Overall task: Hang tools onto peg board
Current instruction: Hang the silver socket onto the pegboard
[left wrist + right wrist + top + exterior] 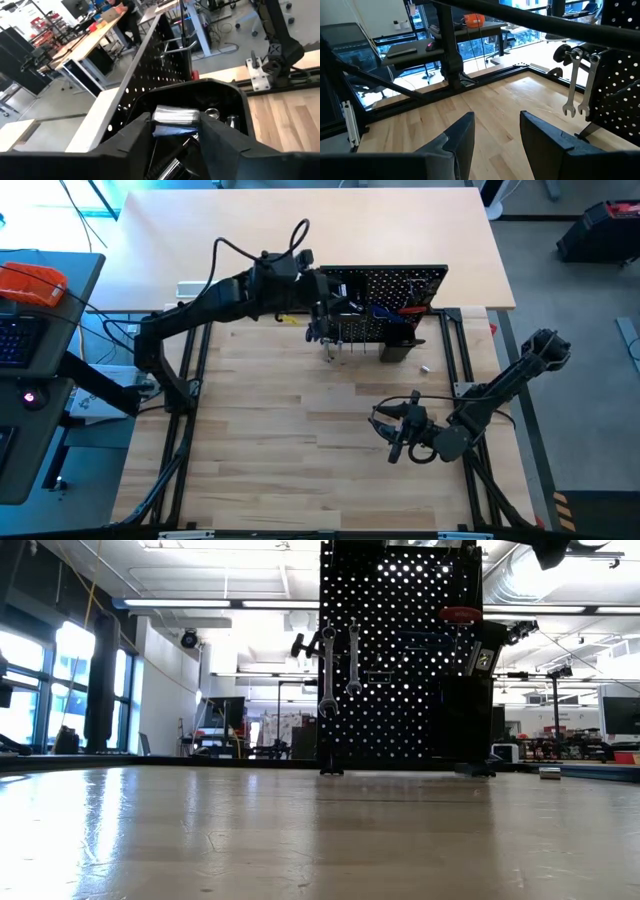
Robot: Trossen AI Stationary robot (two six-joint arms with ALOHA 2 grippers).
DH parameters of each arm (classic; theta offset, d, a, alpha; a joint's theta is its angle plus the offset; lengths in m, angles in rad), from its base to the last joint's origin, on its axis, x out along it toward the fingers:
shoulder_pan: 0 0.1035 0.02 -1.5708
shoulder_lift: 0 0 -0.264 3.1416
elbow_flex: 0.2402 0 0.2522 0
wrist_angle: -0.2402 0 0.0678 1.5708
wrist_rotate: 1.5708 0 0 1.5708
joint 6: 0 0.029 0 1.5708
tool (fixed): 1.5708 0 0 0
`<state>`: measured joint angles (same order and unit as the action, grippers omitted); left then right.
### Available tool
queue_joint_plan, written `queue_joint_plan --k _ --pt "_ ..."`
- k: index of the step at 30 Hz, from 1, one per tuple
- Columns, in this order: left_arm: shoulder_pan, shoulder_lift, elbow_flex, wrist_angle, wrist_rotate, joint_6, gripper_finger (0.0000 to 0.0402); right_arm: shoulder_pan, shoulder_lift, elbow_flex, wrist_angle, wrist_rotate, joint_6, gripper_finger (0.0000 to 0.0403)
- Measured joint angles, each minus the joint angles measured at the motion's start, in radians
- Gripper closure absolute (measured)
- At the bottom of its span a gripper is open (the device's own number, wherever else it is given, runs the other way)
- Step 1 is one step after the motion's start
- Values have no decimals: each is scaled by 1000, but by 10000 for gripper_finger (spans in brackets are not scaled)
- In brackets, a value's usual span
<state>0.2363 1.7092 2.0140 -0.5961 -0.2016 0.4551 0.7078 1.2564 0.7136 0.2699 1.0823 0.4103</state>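
Nearly finished, by the look of it. Peg board (385,305) upright at the far side of the worktop (300,430), already carrying two wrenches (340,665) on hooks, a red-handled tool (458,614) high up and a blue one (382,311) between. Small black bin (200,115) on the board holding metal bits (220,117). One small loose piece (425,367) on the worktop just beside the board's base, likely the last thing left to put away.

Left gripper (175,137) up at the board, directly over the bin, fingers (132,140) parted with a silver-and-blue tool (175,120) lying between them; impossible to tell whether gripped or already let go into the bin.

Right gripper (495,132) raised over bare worktop, well apart from the board, fingers spread and holding nothing; hung wrenches visible ahead of it.
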Motion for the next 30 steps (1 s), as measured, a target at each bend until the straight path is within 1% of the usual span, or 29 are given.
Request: queue_joint_plan --k 4,8,11,15,17,19,22,25,27,30 --pt "1 -3 0 6 -20 0 215 0 0 0 0 6 -7 251" --pt "6 -3 0 16 -27 0 195 0 0 0 0 7 -7 251" --pt "2 -6 0 20 -12 22 191 0 0 0 -4 10 -7 251" --pt "-43 -21 -1 18 -1 69 191 0 0 0 -49 30 15 251" --pt "-76 -35 -1 14 -19 95 191 0 0 0 -79 43 40 251" --pt "-114 -48 0 -12 -64 118 190 0 0 0 -113 47 67 251" --pt "-170 -66 0 -89 -160 134 190 -1 0 0 -165 49 113 251" --pt "-218 -80 0 -203 -247 102 190 -1 0 0 -213 64 154 251" --pt "-244 -88 0 -299 -276 51 190 -1 0 0 -252 81 186 251" --pt "-279 -92 -1 -420 -277 -45 190 -3 0 0 -322 114 247 251"
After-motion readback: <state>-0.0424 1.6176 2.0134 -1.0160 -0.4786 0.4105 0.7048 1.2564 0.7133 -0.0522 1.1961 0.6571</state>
